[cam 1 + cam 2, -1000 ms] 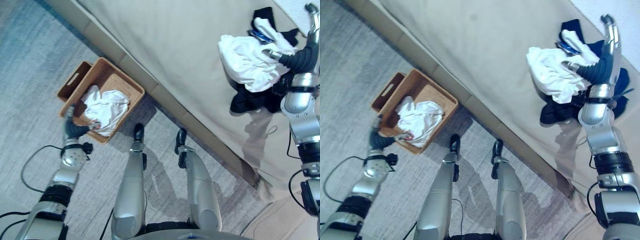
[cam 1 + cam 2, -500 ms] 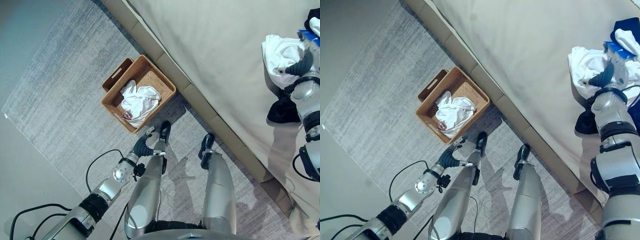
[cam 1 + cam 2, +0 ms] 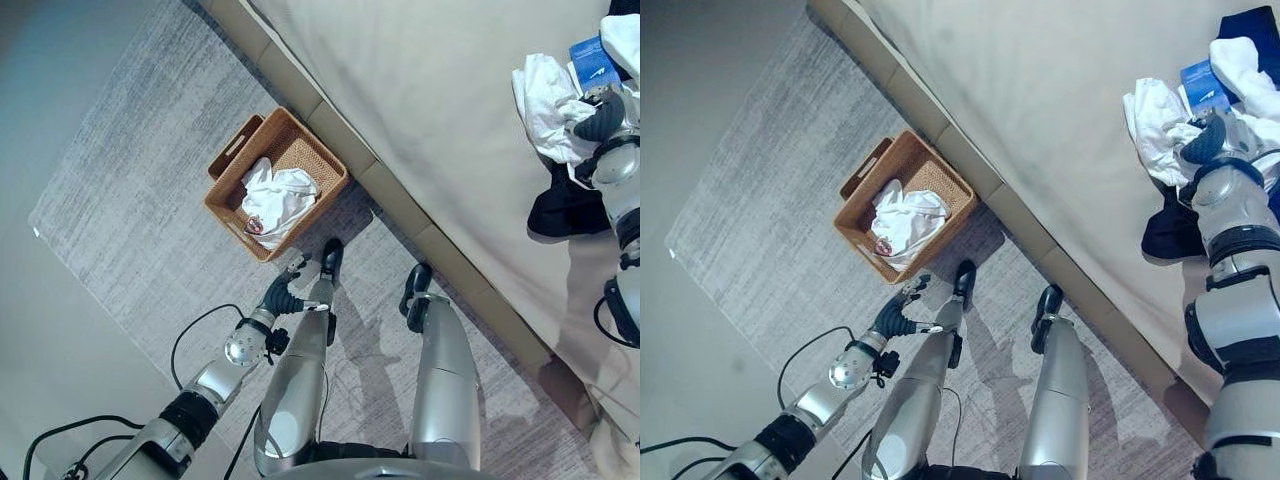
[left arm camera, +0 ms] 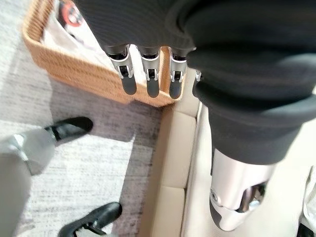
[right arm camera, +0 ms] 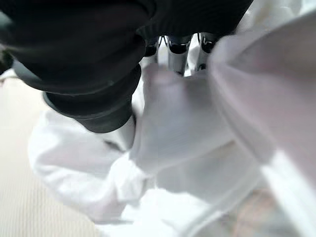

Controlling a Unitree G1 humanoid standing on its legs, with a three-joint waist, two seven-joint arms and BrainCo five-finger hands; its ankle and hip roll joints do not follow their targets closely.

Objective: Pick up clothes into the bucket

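Right now, my right robot hand (image 3: 1206,140) buried in the white clothes (image 3: 545,95) on the bed (image 3: 440,110) (grip unreadable), left robot hand (image 3: 283,295) relaxed and empty near the wicker basket (image 3: 315,200), white garment (image 3: 275,197) inside.

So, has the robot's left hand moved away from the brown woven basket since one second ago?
Yes. The left hand was at the near rim of the brown woven basket; now it hangs clear of it, over the grey carpet.
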